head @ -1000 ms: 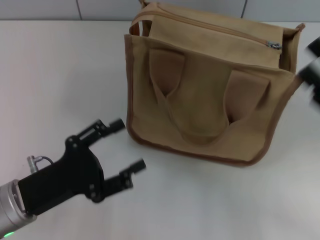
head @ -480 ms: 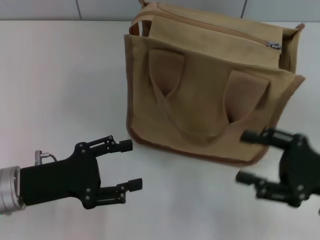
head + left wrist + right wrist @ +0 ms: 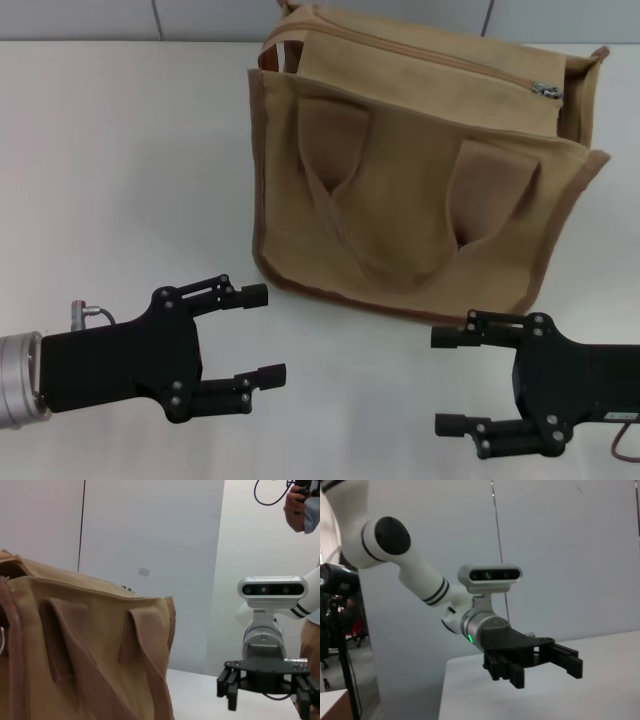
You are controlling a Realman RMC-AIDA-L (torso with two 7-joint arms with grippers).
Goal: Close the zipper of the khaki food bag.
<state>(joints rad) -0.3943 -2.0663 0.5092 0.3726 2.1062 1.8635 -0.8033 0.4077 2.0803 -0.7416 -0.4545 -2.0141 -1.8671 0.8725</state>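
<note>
The khaki food bag (image 3: 410,190) stands upright at the back middle of the white table, its handles hanging down its front. The zipper (image 3: 430,58) runs along the bag's top, and its silver pull tab (image 3: 548,91) sits at the right end. My left gripper (image 3: 263,335) is open and empty, low in front of the bag's left corner. My right gripper (image 3: 446,380) is open and empty, in front of the bag's right corner. Both are apart from the bag and face each other. The bag (image 3: 75,645) fills the left half of the left wrist view, with the right gripper (image 3: 265,685) beyond it.
The white table (image 3: 120,170) stretches left of the bag, with a tiled wall behind it. The right wrist view shows my left arm and left gripper (image 3: 540,667) over the table. A person's hand (image 3: 300,505) shows at the edge of the left wrist view.
My right gripper has swung from the right edge beside the bag down to the front right, now open and level. My left gripper has turned level and lowered slightly. The bag has not moved.
</note>
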